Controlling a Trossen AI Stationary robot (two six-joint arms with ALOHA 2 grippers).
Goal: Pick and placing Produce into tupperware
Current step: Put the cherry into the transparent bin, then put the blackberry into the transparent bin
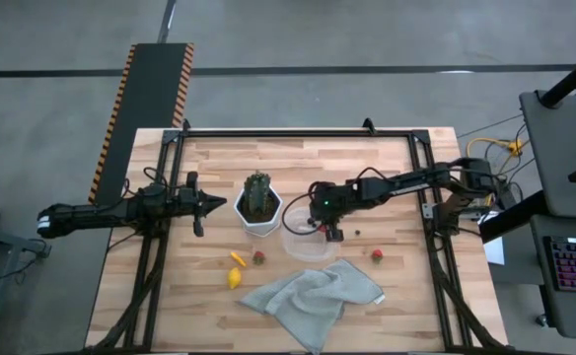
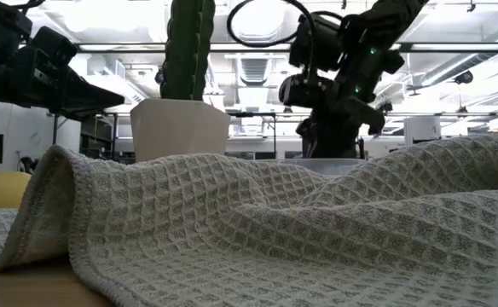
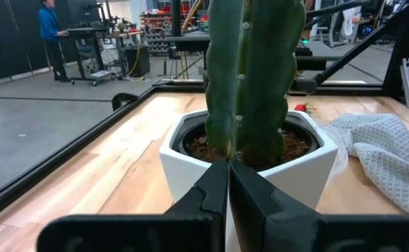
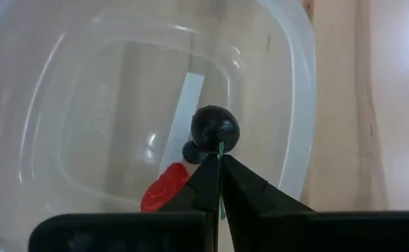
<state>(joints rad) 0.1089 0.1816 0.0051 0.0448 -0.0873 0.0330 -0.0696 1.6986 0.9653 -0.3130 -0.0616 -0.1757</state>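
The clear tub (image 1: 304, 244) stands on the table beside the white cactus pot (image 1: 258, 210). My right gripper (image 1: 327, 229) hangs over the tub, shut on a dark round berry (image 4: 215, 129). Inside the tub (image 4: 85, 105) lie a red strawberry (image 4: 164, 189) and another dark berry (image 4: 190, 152). On the wood lie two strawberries (image 1: 258, 258) (image 1: 377, 254) and two yellow pieces (image 1: 237, 258) (image 1: 234, 279). My left gripper (image 1: 224, 204) is shut and level, its tips just short of the pot (image 3: 190, 161). My right gripper pinches the dark berry's thin green stem (image 4: 221, 159) between its fingertips, coming from above and pointing down. The berry sits right at the finger ends, over the inside of the tub. I cannot tell whether it touches the tub's floor.
A grey waffle cloth (image 1: 313, 294) lies crumpled on the near side of the tub and fills the foreground of the low view (image 2: 275, 230). The tall green cactus (image 1: 258, 192) stands in the pot. A black frame (image 1: 298, 131) borders the table.
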